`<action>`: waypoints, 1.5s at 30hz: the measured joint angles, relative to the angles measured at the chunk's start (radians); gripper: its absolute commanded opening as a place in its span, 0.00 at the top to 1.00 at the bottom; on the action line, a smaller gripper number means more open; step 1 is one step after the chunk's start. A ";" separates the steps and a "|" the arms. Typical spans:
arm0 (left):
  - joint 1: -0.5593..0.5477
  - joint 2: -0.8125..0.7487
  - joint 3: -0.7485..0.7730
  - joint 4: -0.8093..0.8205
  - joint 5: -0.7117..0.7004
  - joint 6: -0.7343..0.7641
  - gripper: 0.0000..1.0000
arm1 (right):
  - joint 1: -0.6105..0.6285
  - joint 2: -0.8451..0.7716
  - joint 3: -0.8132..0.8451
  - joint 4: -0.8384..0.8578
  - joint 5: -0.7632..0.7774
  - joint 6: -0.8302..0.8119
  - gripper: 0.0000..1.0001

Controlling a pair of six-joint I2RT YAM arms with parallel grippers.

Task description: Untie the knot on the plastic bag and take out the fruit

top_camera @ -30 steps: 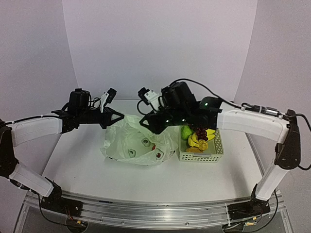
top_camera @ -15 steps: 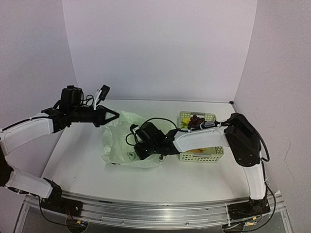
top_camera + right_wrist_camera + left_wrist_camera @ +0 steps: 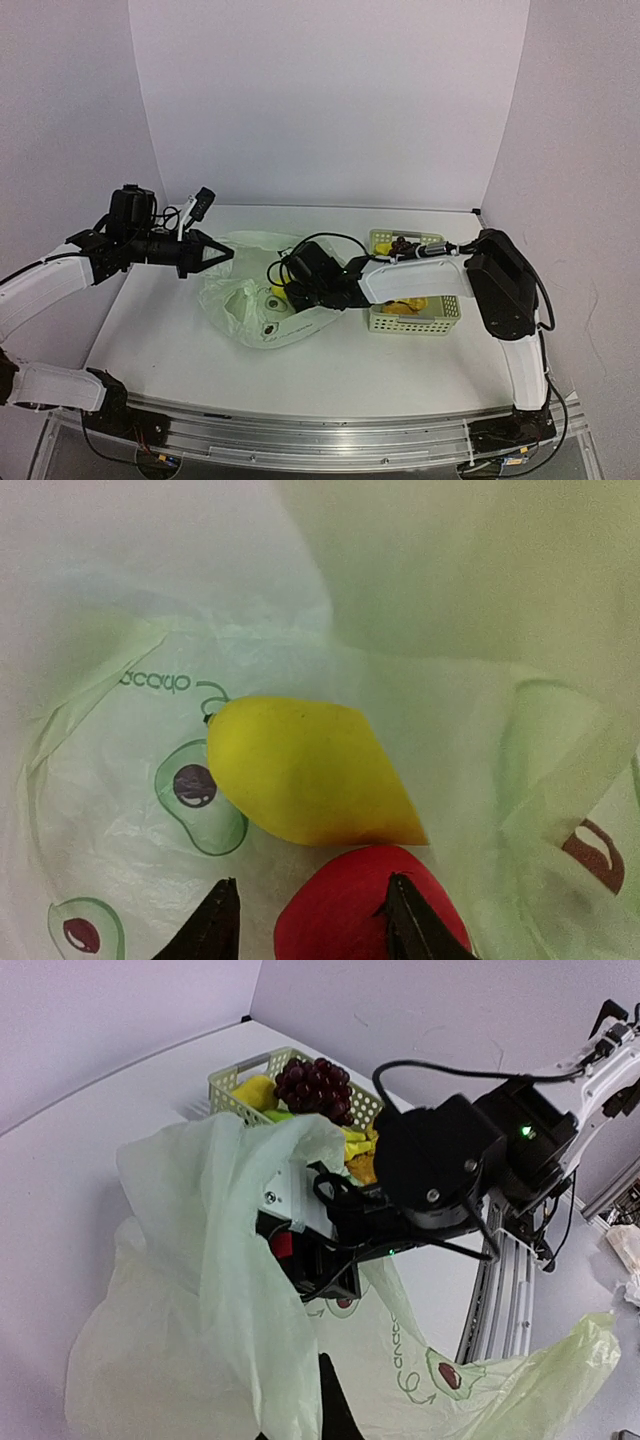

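Observation:
The plastic bag [image 3: 255, 312] lies open on the table, and no knot shows. My left gripper [image 3: 212, 254] is shut on the bag's edge and holds it up, as the left wrist view [image 3: 200, 1290] shows. My right gripper [image 3: 287, 296] is inside the bag's mouth. It is open [image 3: 312, 920], with its right fingertip over a red apple [image 3: 345, 915] and the left one beside it. A yellow lemon [image 3: 300, 770] lies just ahead of the apple. Bag film [image 3: 450, 610] surrounds both.
A pale green basket [image 3: 415, 324] stands right of the bag, holding grapes [image 3: 405, 245] and yellow fruit. It shows in the left wrist view [image 3: 235, 1072] with grapes [image 3: 315, 1085]. The right arm's body [image 3: 440, 1160] reaches across from the basket side.
My right gripper has come down from above the basket side into the bag's mouth. My left gripper has drawn back to the left with the bag edge.

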 measured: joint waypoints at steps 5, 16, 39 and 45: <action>-0.001 0.068 -0.015 0.021 0.003 0.050 1.00 | -0.002 0.000 0.030 -0.009 -0.035 -0.068 0.31; -0.059 0.115 -0.017 0.079 0.006 0.112 1.00 | -0.078 0.000 0.034 0.014 -0.007 -0.018 0.18; -0.065 0.140 -0.017 0.105 -0.013 0.199 1.00 | -0.111 -0.018 -0.252 0.208 -0.210 -0.065 0.25; -0.065 0.138 -0.032 0.148 -0.035 0.222 1.00 | -0.088 -0.127 -0.327 0.274 -0.263 -0.068 0.24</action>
